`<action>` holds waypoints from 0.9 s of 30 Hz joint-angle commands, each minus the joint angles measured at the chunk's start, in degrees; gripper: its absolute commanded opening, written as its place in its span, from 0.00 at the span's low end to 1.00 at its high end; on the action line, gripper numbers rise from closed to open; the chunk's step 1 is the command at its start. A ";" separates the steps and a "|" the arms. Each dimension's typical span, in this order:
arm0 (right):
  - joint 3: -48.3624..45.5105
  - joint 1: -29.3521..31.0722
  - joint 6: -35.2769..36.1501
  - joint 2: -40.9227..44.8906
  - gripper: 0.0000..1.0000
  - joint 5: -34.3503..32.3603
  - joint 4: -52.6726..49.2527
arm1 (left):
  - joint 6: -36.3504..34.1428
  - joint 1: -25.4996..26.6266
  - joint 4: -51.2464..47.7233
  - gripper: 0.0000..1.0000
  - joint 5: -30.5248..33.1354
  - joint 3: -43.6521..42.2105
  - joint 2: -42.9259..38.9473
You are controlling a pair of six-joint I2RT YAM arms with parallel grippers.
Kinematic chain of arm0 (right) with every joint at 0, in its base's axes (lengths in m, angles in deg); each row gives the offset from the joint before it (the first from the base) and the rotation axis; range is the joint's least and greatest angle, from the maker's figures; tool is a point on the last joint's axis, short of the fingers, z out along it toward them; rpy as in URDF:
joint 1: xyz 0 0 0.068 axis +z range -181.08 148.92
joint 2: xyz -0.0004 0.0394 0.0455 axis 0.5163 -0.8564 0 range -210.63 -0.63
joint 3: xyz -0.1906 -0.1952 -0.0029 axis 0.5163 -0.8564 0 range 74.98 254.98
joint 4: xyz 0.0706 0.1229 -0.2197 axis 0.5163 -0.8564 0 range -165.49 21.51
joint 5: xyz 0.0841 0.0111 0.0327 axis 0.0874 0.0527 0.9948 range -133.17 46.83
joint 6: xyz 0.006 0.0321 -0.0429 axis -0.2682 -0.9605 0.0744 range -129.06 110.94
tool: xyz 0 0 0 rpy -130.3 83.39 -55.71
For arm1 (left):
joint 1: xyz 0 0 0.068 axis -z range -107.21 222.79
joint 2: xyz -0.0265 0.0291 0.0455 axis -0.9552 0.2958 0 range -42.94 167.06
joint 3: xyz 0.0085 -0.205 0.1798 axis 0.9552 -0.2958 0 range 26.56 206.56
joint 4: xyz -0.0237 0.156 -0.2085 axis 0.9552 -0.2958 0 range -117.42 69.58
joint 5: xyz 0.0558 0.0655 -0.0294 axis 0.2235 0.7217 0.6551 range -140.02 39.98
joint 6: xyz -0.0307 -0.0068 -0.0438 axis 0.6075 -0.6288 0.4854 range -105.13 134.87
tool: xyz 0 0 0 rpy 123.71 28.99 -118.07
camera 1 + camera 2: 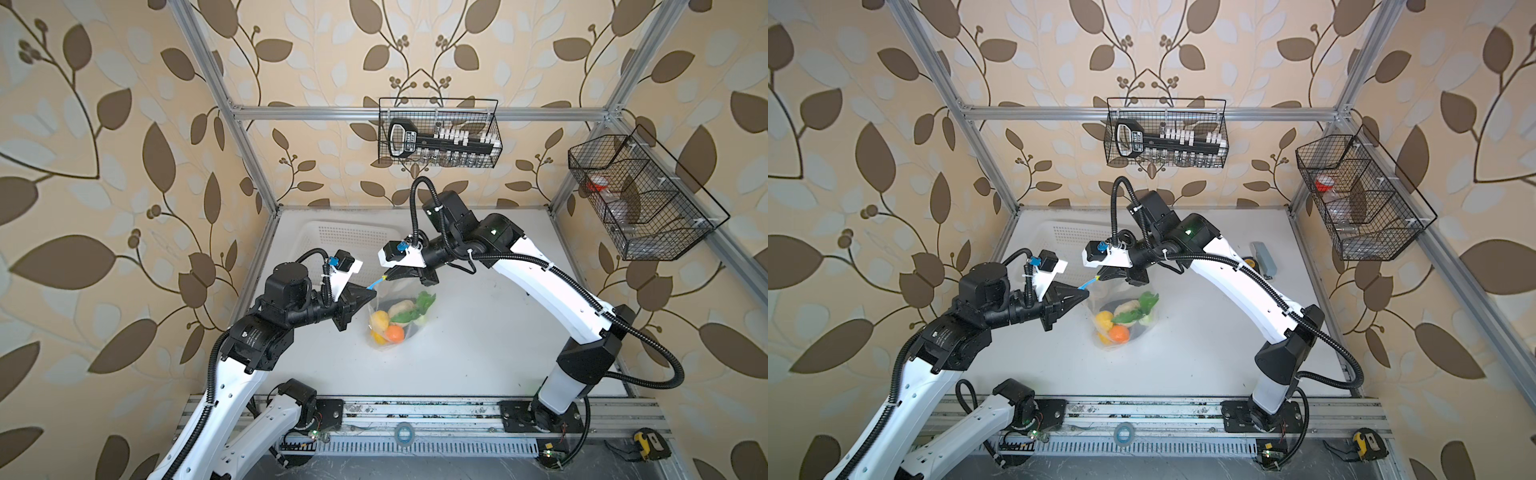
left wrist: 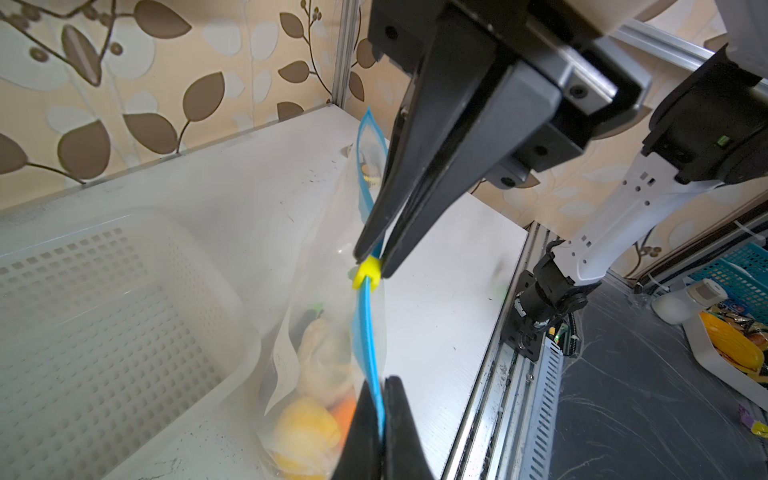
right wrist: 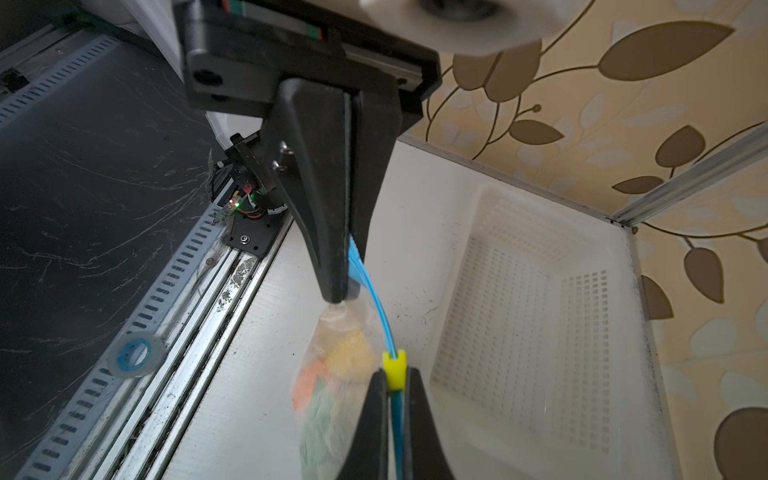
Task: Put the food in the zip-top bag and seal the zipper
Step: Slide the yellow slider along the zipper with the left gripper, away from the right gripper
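Two hands hold one bag up over the bench (image 1: 478, 340). The left hand (image 1: 372, 289) is pressed together and pinches one end of the blue zipper (image 1: 376, 284). The right hand (image 1: 390, 275) is pressed together too. It pinches the zipper right at the one little yellow slider (image 3: 393, 370). The hands are near each other, with a short bit of blue strip between them.

The one zip-top bag (image 1: 398, 296) hangs under the hands, near the middle of the bench. I cannot tell if its bottom touches the bench. The food is inside it. In both top views I count one orange (image 1: 395, 332), one yellow lemon (image 1: 380, 319), one green leaf (image 1: 423, 303) and one pale lumpy piece (image 1: 401, 309). More bits lie under these, too hidden to count.

The bench is white and flat, with some small dark marks. One white basket (image 1: 332, 232) with lots of little holes sits at 11 o'clock from the bag. There are two black wire baskets on the walls. One (image 1: 440, 133) is at 12 o'clock and the other (image 1: 640, 195) is at 2 o'clock. One roll of tape (image 1: 403, 432) lies on the front rail at 6 o'clock. One yellow tape measure (image 1: 644, 446) sits at 4 o'clock. The walls have tan paper with big brown leaves, and silver bars run along the corners.
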 commanded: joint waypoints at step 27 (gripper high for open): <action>-3.12 -5.25 0.59 2.83 0.03 -6.17 -0.58 | 1.77 0.52 0.40 0.00 11.71 -0.76 -4.11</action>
